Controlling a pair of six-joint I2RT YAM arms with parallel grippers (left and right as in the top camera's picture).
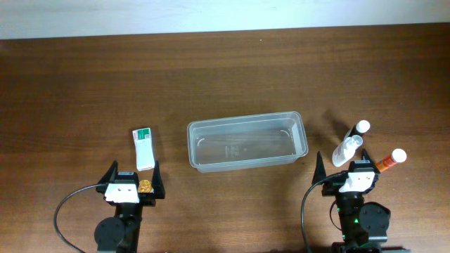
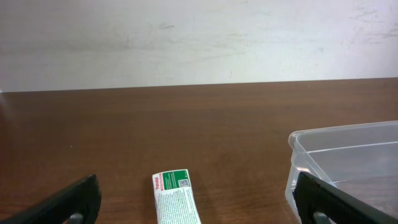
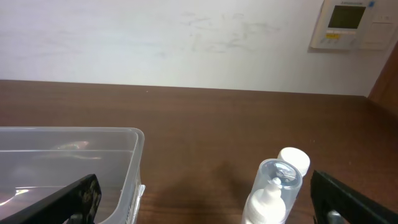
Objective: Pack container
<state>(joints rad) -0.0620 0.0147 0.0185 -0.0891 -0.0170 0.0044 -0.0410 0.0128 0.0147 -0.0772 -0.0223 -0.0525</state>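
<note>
The clear plastic container (image 1: 242, 121) lies empty at the table's middle. It also shows at the right of the left wrist view (image 2: 336, 132) and at the left of the right wrist view (image 3: 68, 130). A white and green tube (image 1: 144, 147) lies left of it, ahead of my open, empty left gripper (image 1: 133, 177), and shows between its fingers (image 2: 175, 196). A clear-capped bottle (image 1: 348, 150), a white-capped bottle (image 1: 360, 128) and an orange bottle (image 1: 390, 160) lie right of the container. My right gripper (image 1: 344, 174) is open and empty just in front of them.
A small gold item (image 1: 145, 185) sits by the left gripper's base. In the right wrist view the clear-capped bottle (image 3: 270, 196) stands between the fingers (image 3: 208, 205), toward the right one, with the white cap (image 3: 295, 158) behind it. A white wall borders the table's far edge.
</note>
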